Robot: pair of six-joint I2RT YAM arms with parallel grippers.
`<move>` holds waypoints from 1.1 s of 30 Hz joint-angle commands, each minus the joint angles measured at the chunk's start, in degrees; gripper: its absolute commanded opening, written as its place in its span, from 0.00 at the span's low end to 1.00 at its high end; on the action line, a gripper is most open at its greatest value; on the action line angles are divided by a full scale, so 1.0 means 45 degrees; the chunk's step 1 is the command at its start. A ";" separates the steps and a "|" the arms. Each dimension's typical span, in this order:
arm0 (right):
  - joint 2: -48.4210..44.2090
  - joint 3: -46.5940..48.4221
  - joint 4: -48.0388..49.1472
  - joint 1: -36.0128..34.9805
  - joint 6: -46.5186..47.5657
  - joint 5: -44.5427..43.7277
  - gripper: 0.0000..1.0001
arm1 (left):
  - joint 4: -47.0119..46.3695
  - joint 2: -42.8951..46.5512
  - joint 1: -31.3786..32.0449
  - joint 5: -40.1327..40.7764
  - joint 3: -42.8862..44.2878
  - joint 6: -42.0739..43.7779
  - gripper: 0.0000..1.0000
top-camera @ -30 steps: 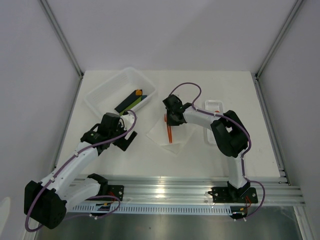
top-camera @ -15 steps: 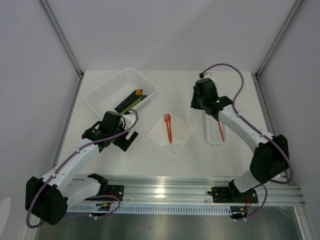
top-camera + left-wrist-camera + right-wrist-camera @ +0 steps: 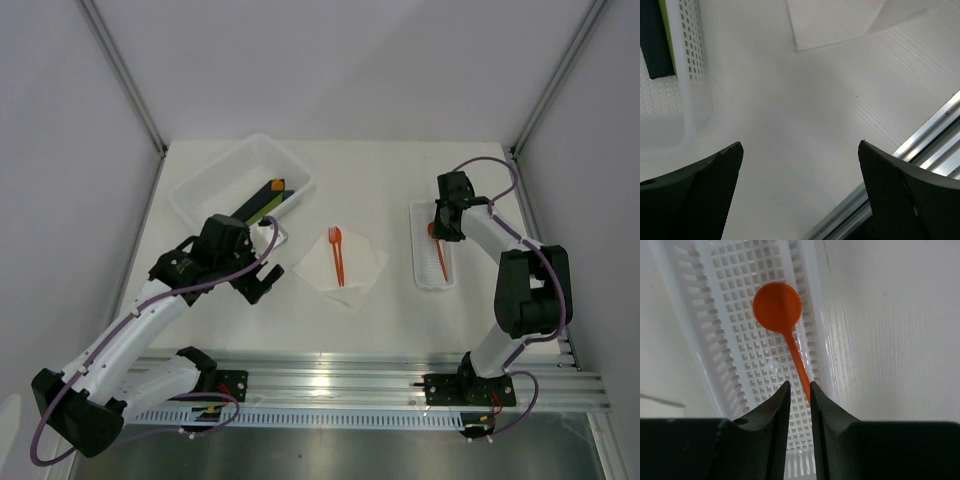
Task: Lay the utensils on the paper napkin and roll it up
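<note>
White bench point(image 3: 400, 170). Translucent bin point(image 3: 215, 180), far-left corner, holding dark green bars point(image 3: 265, 203). Paper napkin point(image 3: 355, 270), flat, mid-bench. Ribbed tray point(image 3: 432, 278), by the right edge. Left end effector point(image 3: 800, 146), jaws wide apart, empty, between bin and napkin. Right end effector point(image 3: 799, 385), over the tray, pinching the spoon's handle. Orange fork point(image 3: 337, 255), on the napkin. Orange spoon point(image 3: 777, 307), in the tray.

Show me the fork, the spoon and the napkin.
fork point(image 3: 338, 258), top view, middle of its handle.
spoon point(image 3: 777, 306), right wrist view, centre of its bowl.
napkin point(image 3: 365, 266), top view, bare right part.
</note>
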State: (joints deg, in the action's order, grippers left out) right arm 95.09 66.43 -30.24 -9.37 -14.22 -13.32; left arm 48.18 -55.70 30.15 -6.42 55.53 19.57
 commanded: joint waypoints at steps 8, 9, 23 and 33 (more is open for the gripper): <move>0.1154 0.0218 0.0372 0.0323 0.0543 0.0089 0.26 | -0.0492 -0.0161 0.0116 0.0431 -0.1968 -0.0033 0.99; 0.1193 0.0121 0.0430 0.0343 0.0504 0.0167 0.26 | -0.0589 -0.0180 0.0116 0.0391 -0.2046 -0.0110 0.99; 0.2657 0.0569 0.0645 0.0519 0.0719 0.0870 0.36 | -0.1254 -0.0453 0.0116 0.0488 -0.2632 -0.0287 1.00; 0.2951 0.0315 0.0958 0.0558 0.0855 0.2042 0.05 | -0.1489 -0.0649 0.0116 0.0762 -0.2671 -0.0287 1.00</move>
State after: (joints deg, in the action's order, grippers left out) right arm 107.04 68.79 -26.52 -7.14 -10.83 -6.81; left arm 43.31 -58.54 30.22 -3.62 43.81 19.33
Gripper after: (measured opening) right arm 0.077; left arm 0.994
